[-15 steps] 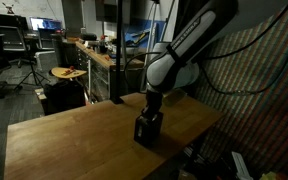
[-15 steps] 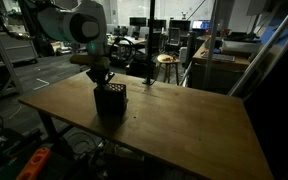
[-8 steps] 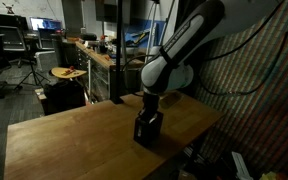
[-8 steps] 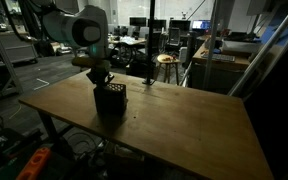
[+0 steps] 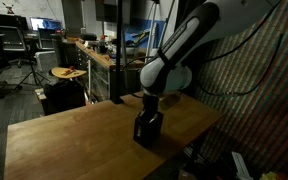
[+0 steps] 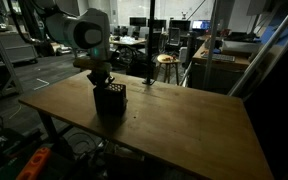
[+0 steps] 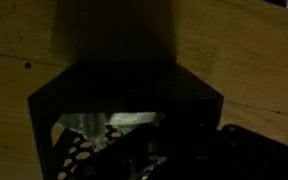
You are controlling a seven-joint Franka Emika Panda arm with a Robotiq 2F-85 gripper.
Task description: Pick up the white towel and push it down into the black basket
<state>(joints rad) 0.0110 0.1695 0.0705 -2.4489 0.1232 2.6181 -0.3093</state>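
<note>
Jaws [image 5: 148,109] closed (grip unclear) over small black slotted cube basket [image 5: 147,132] w/ off-white wrinkled cloth towel [image 7: 102,125] inside, 7 o'clock wrist view.

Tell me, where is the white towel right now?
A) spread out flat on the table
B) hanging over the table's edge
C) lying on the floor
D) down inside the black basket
D: in the wrist view the white towel shows as pale crumpled cloth down inside the black basket, which stands on the wooden table.
</note>
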